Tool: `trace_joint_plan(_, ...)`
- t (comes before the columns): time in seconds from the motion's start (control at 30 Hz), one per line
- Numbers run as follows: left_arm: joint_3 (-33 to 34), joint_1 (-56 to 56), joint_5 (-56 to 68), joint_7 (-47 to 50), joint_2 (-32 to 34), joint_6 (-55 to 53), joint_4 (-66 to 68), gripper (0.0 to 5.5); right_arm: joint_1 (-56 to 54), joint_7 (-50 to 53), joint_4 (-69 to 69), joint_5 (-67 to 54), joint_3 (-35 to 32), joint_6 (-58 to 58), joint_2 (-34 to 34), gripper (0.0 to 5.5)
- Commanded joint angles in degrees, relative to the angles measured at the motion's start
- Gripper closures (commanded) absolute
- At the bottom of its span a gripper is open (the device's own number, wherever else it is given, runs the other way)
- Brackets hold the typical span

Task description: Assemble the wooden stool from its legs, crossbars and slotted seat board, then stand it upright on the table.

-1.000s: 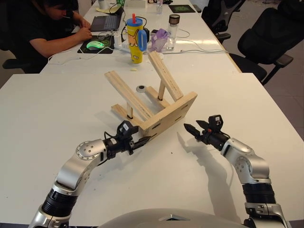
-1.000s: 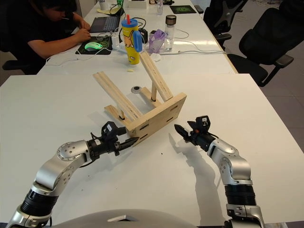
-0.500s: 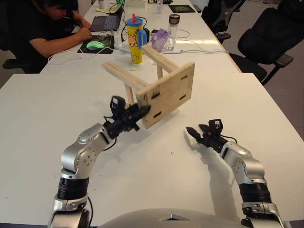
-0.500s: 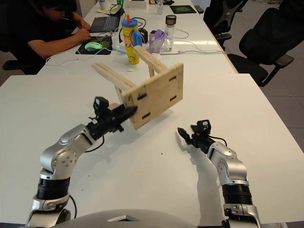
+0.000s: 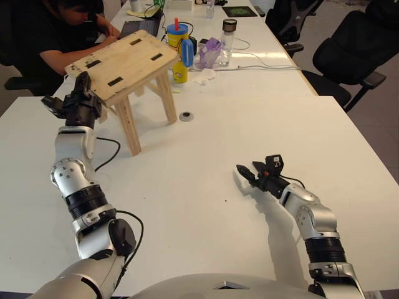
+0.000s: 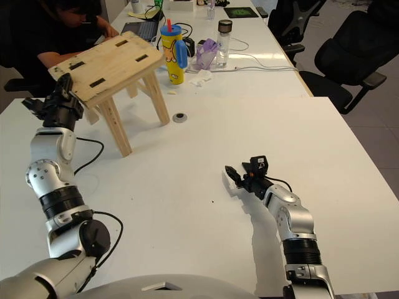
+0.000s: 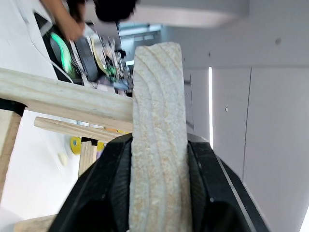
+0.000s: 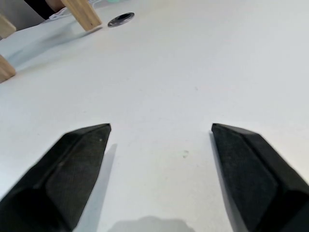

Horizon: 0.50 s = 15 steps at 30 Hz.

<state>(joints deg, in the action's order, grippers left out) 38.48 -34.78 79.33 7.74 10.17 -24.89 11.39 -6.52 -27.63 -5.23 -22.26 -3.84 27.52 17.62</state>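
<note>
Left gripper is clenching the near-left seat edge of the pale wooden stool with slotted seat board. The board edge is sitting wedged between both black fingers. Stool is standing seat-up on the far-left part of the white table, two near legs touching the top; can't tell for the rear ones. Right gripper is hovering low over the table, well apart from the stool, fingers spread, gripping nothing. Small round metal grommet is lying near the stool's right leg.

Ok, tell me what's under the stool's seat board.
Under the seat board wooden legs run down to the white table, with a crossbar between them. The board covers the leg tops and their joints, so those cannot be seen.
</note>
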Motion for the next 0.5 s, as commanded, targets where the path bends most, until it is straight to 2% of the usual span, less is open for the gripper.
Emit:
trace_joint_plan(0.03, -1.39, -0.25, -2.97, -2.98, 0.83, -0.80, 3.97, 4.19, -0.32, 0.17, -1.25, 1.04, 0.93, 0.61, -0.78, 1.63)
trace_joint_plan(0.17, -0.45, 0.45, -3.04, -3.85, 0.21, -0.51, 4.80, 3.41, -0.21, 0.01, -1.41, 1.67, 1.28, 0.72, -1.22, 1.63)
trace_joint_plan(0.33, 1.79, -0.37, -1.74, -2.69, -0.25, 0.45, 4.60, 2.76, 0.50, -0.08, -1.52, 2.39, 2.19, 1.05, -1.46, 1.63)
trace_joint_plan(0.5, 3.85, 2.31, 1.23, -0.75, -1.35, 0.10, -1.37, 2.03, 0.64, -0.13, -1.85, 2.69, 2.80, 1.39, -1.28, 1.63)
